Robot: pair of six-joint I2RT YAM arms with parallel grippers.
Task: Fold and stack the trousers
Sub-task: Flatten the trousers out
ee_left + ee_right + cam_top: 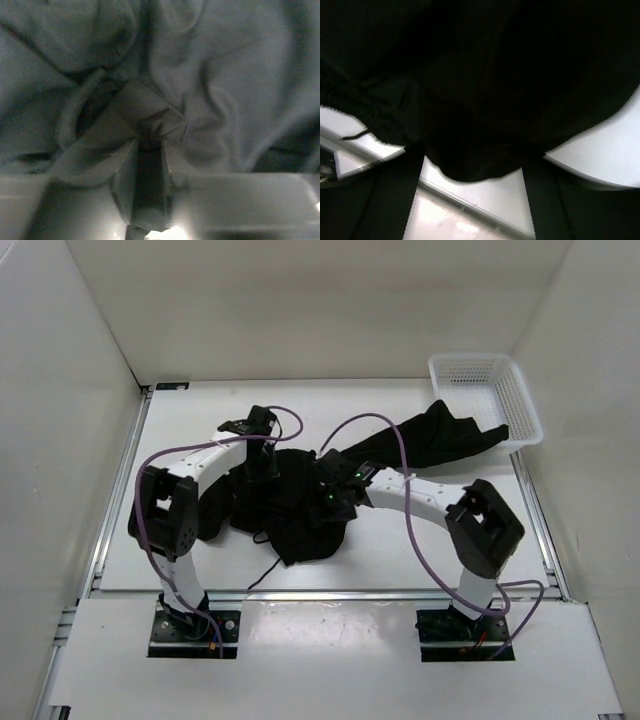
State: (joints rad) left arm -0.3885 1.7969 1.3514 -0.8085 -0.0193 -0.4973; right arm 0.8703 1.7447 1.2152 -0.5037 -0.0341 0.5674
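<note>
The black trousers (300,525) lie in a crumpled heap at the middle of the table, with one leg (440,435) stretching back right to the basket. My left gripper (262,470) points down into the heap's back left. In the left wrist view its fingers (125,170) stand close together, and the left gripper (150,142) pinches a raised fold of the trousers (160,122). My right gripper (335,502) is at the heap's right side. In the right wrist view the right gripper (475,157) is open wide, and a lobe of the trousers (470,100) hangs between its fingers (395,200).
A white mesh basket (485,390) stands at the back right corner, with the trouser leg's end against its front wall. Purple cables loop over both arms. The table's front rail (320,592) runs just below the heap. White walls close in the left, back and right.
</note>
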